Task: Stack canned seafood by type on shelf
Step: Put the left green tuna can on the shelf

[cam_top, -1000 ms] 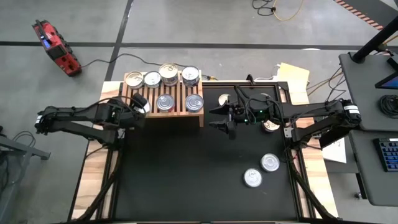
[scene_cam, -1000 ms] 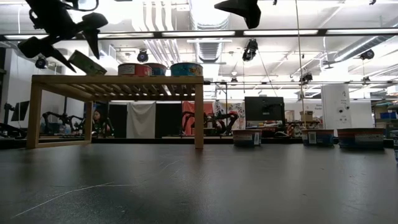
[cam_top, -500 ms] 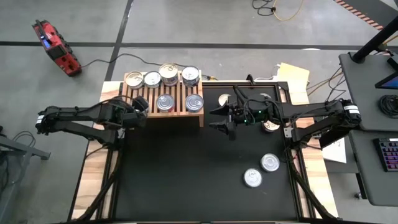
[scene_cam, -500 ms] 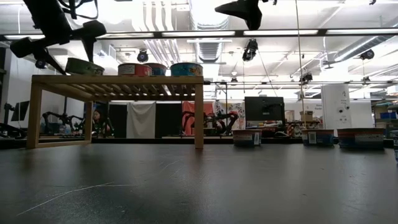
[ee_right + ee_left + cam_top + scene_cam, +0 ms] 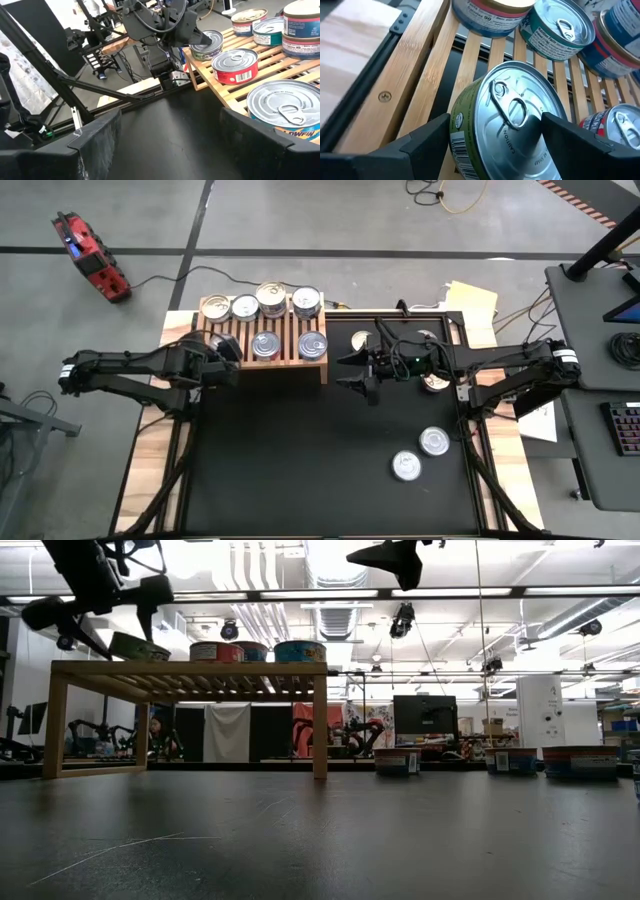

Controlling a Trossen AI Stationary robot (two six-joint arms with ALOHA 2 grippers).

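A: How will that green tin (image 5: 510, 120) handle, the one between the left claw (image 5: 495, 145) fingers on the shelf (image 5: 420, 75)?

B: Stiff, smooth, probably slippery; take it by the side wall. The claw spans it wide, tin tilted.

A: Right claw (image 5: 358, 370)?

B: Open, empty, beside the shelf, which holds more than seven tins

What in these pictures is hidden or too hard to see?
- High view: the left gripper covers the green-labelled silver tin between its jaws.
- Left wrist view: whether that tin rests on the light-wood slatted shelf or is lifted off it cannot be told.
- Low view: tins' labels on the black table are too small.
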